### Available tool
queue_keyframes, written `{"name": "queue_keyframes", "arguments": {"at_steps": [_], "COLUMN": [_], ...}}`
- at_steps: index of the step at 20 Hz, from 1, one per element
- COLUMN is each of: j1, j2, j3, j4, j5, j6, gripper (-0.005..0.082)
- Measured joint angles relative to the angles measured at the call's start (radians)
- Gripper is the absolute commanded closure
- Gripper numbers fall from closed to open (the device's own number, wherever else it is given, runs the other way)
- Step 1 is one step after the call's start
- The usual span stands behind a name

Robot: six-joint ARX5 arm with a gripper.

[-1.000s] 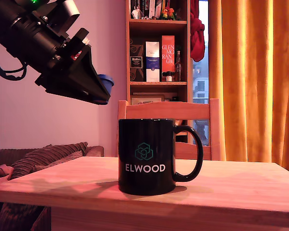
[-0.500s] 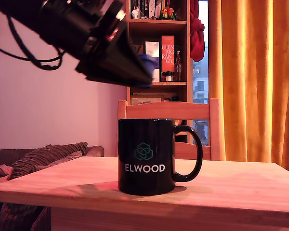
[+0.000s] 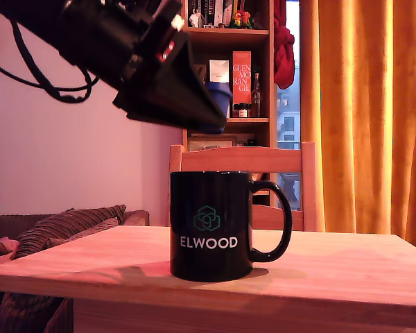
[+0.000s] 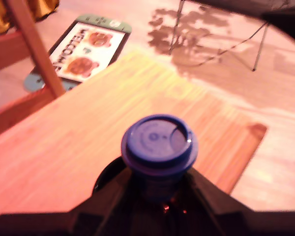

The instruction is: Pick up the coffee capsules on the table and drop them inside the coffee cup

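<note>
Pincer [image 3: 215, 114] gripping blue capsule [image 4: 159, 143], above coffee cup [image 3: 211, 225] on table [image 3: 347, 270].

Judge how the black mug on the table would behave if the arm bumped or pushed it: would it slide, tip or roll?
The coffee cup stands upright on a broad flat base, so a low push would probably slide it across the smooth table. Its glossy, thick-looking walls suggest ceramic: likely heavy for its size and breakable. A knock near the rim might tip it; the handle would probably stop rolling.
</note>
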Motion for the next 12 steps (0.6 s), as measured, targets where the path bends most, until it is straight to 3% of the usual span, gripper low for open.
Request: {"name": "queue_keyframes", "arguments": {"at_steps": [5, 12], "j1": [-0.002, -0.007], "j2": [0.084, 0.087], "j3": [0.000, 0.000], "j4": [0.009, 0.017], "j5": [-0.002, -0.002], "j6": [0.000, 0.000], "gripper": [0.0644, 0.0644]}}
